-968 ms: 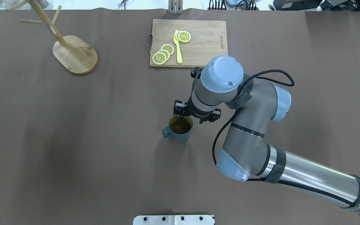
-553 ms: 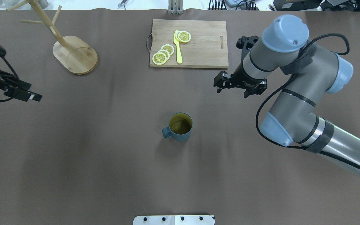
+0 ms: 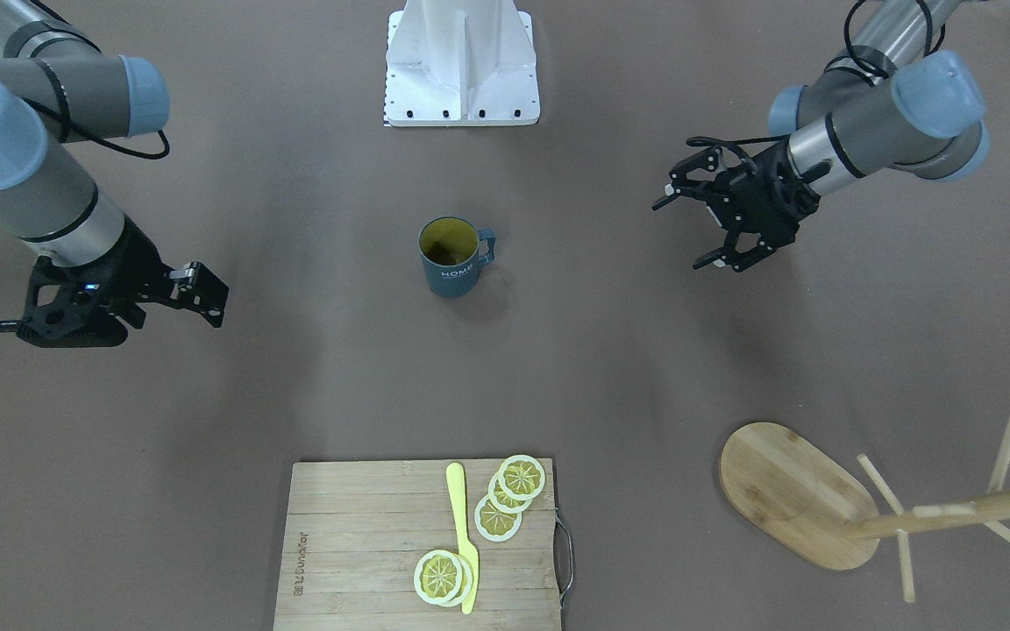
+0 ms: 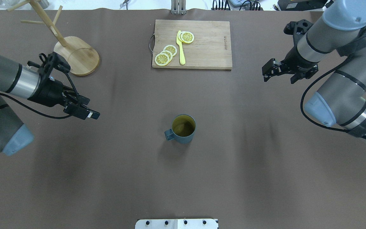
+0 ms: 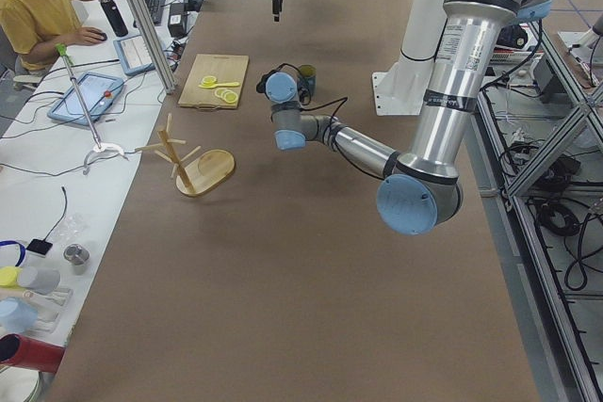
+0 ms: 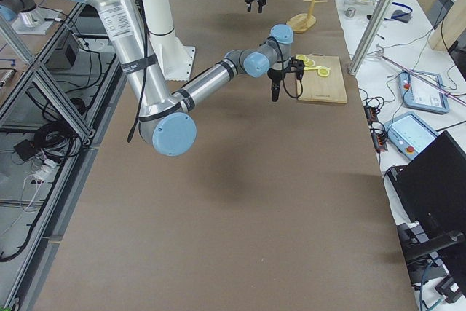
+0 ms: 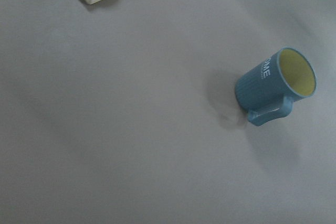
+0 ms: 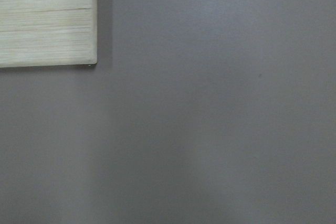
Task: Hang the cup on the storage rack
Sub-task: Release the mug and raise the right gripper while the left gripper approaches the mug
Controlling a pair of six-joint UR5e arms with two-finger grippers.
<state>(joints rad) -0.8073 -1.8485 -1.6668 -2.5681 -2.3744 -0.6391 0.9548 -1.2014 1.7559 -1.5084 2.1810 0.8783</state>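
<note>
Moved: left gripper [image 3: 679,232] nearer cup [image 4: 183,128], right gripper [image 4: 278,79] farther.
Cup: upright, handle to robot's left.
Pincers: both wide, empty.
Around: storage rack [image 4: 76,55], cutting board [image 4: 202,47], well apart.

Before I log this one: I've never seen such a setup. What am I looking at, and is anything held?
Two robot arms work at a brown table. Views: one from above behind the robot, one facing it, two from the table's ends, one on each wrist. The teal cup stands upright mid-table, untouched. The bamboo rack stands toward the robot's far left; a cutting board carries lemon slices and a yellow knife. The left pincer and right pincer are open, holding nothing.
</note>
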